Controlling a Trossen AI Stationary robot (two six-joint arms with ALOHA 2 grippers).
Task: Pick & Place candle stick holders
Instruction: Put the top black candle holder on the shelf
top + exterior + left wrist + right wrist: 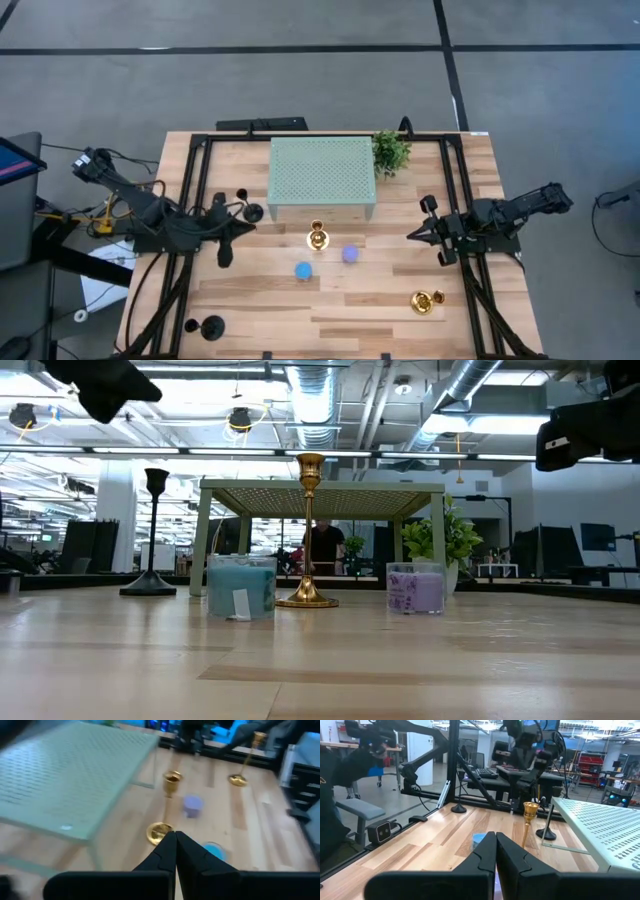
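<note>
your left tool (pixel 222 256) and right tool (pixel 412 236) are both pressed together and empty, hanging above the tabletop (pixel 260 300) near its sides, so the holders (pixel 317 238) stand untouched.

Four candle holders, all upright, well apart: gold (pixel 318 238) before the perforated stand (pixel 322 178), gold (pixel 426 301) front right, black (pixel 246 207) beside the stand's left leg, black (pixel 210 326) front left, stems hard to make out.
</note>
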